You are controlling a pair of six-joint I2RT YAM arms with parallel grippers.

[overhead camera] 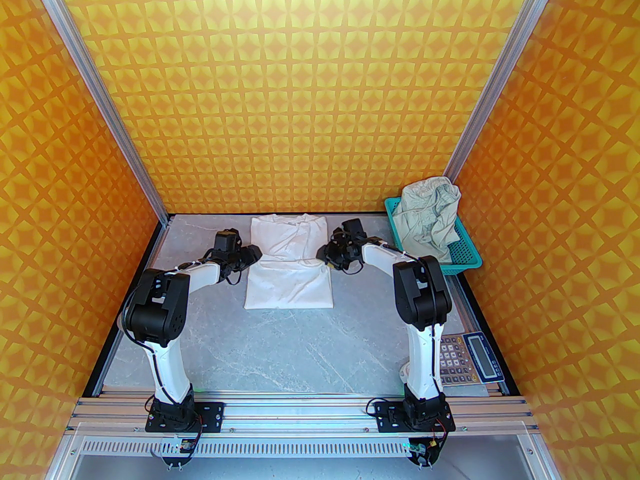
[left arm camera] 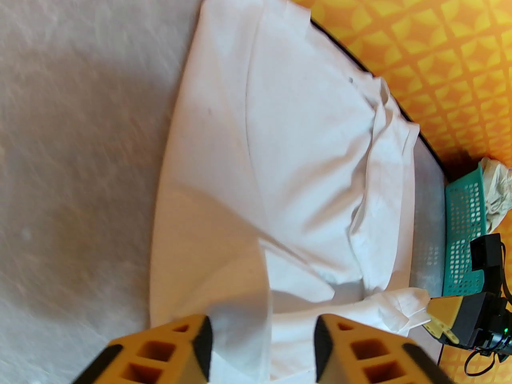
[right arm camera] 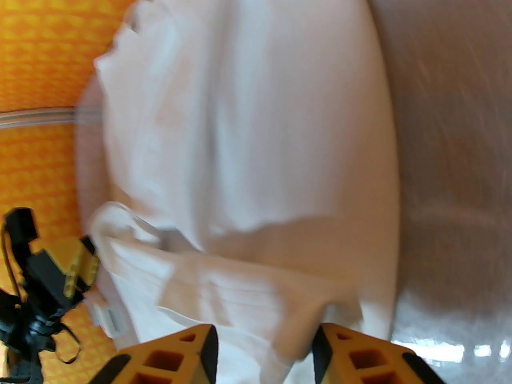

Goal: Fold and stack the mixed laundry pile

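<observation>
Left gripper (left arm camera: 262,334) and right gripper (right arm camera: 265,342) pointing inward toward each other, jaws parted, white T-shirt (overhead camera: 290,273) side edges lying between each pair

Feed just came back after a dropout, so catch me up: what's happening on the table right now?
Both arms are at the white T-shirt, lying partly folded at the far middle of the table. The left gripper is at its left edge, the right gripper at its right edge, both with jaws apart around cloth, not pinching. The pale shorts sit bunched in the teal basket, far right, unfolded.
</observation>
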